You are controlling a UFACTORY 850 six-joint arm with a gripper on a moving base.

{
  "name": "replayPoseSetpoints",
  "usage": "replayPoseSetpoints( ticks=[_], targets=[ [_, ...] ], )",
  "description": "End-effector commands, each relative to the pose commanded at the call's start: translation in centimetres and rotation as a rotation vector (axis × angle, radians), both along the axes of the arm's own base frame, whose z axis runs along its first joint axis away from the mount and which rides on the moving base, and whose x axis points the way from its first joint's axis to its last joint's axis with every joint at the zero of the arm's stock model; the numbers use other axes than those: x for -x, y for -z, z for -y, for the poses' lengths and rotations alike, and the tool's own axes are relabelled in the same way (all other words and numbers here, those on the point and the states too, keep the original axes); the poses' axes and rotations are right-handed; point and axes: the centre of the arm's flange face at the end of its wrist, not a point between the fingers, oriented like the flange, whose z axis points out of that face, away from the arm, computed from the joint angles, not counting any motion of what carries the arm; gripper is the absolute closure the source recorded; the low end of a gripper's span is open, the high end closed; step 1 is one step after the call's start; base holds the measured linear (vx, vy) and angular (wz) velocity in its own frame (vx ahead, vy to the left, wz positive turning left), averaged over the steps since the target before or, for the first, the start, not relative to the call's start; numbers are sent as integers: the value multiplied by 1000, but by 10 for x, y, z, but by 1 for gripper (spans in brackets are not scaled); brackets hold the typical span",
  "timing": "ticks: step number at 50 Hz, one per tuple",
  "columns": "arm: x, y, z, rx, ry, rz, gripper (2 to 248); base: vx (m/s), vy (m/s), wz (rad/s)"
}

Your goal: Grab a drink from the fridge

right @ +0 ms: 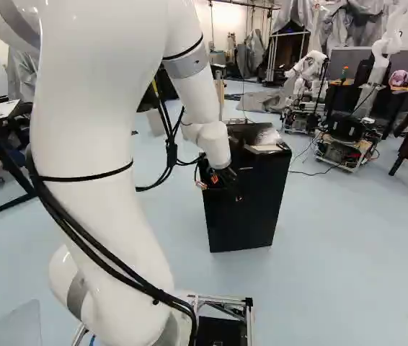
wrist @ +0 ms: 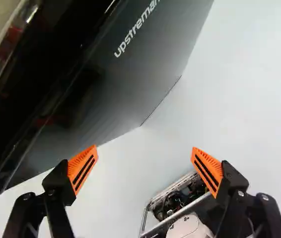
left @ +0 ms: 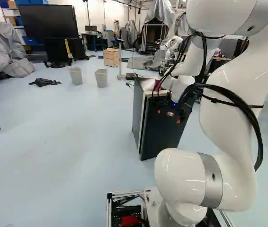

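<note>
- The pale floor (left: 67, 156) spreads under everything, and on it, far left of the fridge, we see two grey bins (left: 101, 78).
- Our white arm (left: 228, 109) rises at the near side and reaches over to the front of the fridge, so we judge the approach to be largely done.
- The fridge (right: 265, 187), dark and boxy, stands ahead of us, right of the middle in both base views. That is where we expect the drink to be.
- Its door (right: 236, 220) looks shut, or close to it; we cannot tell whether there is a slim gap along the edge. Opening it wide enough to reach in seems to be the step in hand.
- Our gripper (wrist: 145, 150) is by the upper part of the door, its fingers spread wide with nothing between them. We cannot tell whether any part of it touches the door.
- On top of the fridge lies some crumpled clear wrap (right: 267, 135), which plays no part in the job as we read it.
- The drink shows in no view, so nothing is grabbed. By our judgement the larger share is left: get the door open, find the drink, close on it and bring it out.
</note>
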Motion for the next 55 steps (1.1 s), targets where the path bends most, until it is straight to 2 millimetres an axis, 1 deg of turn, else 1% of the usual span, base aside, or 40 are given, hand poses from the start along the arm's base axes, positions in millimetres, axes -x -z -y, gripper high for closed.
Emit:
replayPoseSetpoints(
  ticks=[22, 55],
  targets=[
    [-7, -4, -2, 66, 0, 89, 3, 0, 0, 0],
    [-12, -9, -18, 122, -28, 170, 3, 0, 0, 0]
  ],
)
